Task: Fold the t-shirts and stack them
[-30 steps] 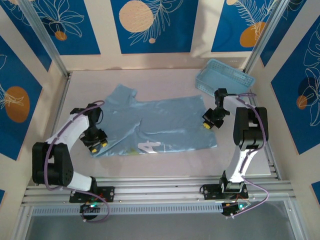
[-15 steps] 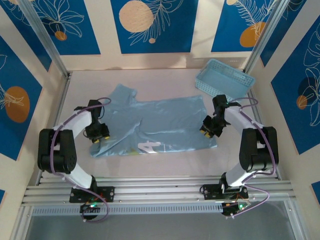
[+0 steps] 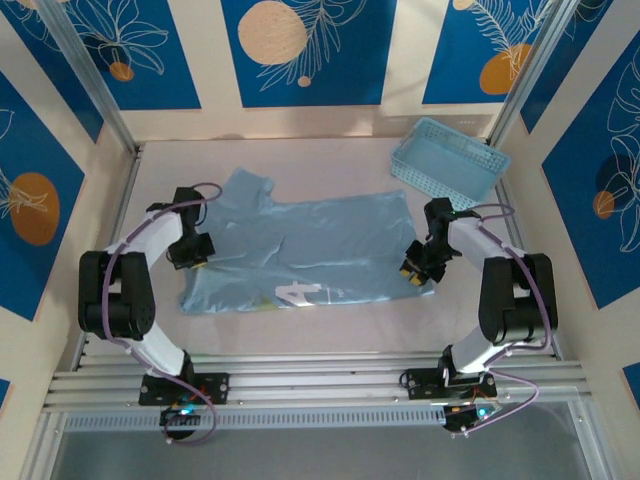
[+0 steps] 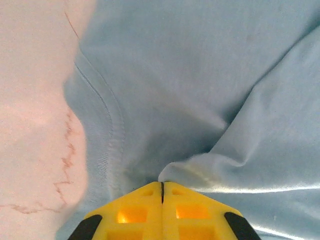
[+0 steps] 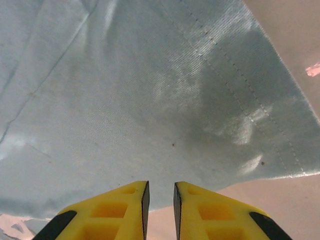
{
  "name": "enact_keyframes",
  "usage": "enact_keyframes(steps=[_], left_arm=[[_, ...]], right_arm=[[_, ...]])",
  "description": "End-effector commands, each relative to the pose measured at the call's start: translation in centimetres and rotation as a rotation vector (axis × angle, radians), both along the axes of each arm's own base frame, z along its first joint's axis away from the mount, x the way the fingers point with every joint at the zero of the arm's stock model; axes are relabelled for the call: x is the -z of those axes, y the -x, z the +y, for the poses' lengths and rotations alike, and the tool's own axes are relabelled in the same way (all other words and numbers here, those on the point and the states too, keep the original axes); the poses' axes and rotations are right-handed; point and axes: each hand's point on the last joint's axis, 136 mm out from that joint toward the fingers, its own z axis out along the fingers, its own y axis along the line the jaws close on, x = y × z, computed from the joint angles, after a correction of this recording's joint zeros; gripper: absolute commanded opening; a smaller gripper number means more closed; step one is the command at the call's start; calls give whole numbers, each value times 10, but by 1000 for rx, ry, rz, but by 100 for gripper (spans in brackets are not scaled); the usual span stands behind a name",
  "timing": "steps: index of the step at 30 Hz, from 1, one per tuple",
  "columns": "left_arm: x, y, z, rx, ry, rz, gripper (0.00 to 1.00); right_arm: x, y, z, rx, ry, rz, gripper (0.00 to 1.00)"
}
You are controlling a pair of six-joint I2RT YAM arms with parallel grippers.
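Lt-blue t-shirt (image 3: 320,250) spread flat on tabletop (image 3: 300,325) btwn arms; L gripper (image 4: 161,184) clenched on a pinch of its left edge, R gripper (image 5: 160,184) released, jaws slightly apart, at right hem.

white print (image 3: 297,294) on t-shirt (image 3: 330,235), unreadable

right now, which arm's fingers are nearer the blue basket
Right. The right fingers are at the t-shirt's right edge, just in front of the basket; the left fingers are across the t-shirt at its left edge.
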Motion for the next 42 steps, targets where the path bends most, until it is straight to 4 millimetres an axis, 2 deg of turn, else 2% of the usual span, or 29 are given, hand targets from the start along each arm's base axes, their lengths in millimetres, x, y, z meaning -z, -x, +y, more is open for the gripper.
enact_keyframes(steps=[1, 5, 6, 9, 10, 12, 14, 16, 18, 21, 24, 27, 32, 34, 37, 42], left_arm=[[-5, -3, 18, 21, -83, 39, 0], [5, -5, 20, 44, -97, 115, 0], [7, -4, 19, 49, -96, 137, 4], [9, 4, 23, 42, -113, 197, 29], [5, 8, 28, 25, -142, 212, 38], [-11, 18, 40, -26, -215, 221, 47], [-34, 33, 47, -105, -252, 204, 49], [-45, 47, 32, -187, -156, 156, 48], [-41, 62, 7, -271, 6, 123, 42], [-18, 75, -27, -386, 216, 134, 33], [6, 76, -37, -446, 278, 173, 28], [21, 76, -25, -459, 215, 221, 26], [37, 100, 30, -525, -2, 316, 22], [41, 108, 43, -548, -25, 330, 22], [48, 117, 50, -559, -36, 367, 22], [52, 135, 44, -575, -23, 418, 21]], right_arm=[[2, 4, 1, 1, 5, 44, 23], [1, 0, 2, -3, 5, 41, 23], [1, 0, 2, -4, 7, 43, 24], [-1, -2, -1, -4, 19, 40, 24], [-2, -2, -2, -1, 24, 38, 24], [-3, -2, -3, 4, 30, 31, 24], [-5, -3, -4, 10, 34, 23, 24], [-5, -2, -4, 18, 29, 20, 24], [-4, -2, -1, 27, 14, 20, 24], [1, -3, 3, 41, -7, 33, 24], [6, -5, 5, 55, -22, 49, 24], [13, -6, 3, 62, -11, 76, 24], [34, 7, -9, 143, 21, 208, 23], [40, 11, -12, 168, 24, 248, 23], [43, 14, -14, 185, 38, 284, 22], [41, 31, -10, 181, 56, 354, 22]])
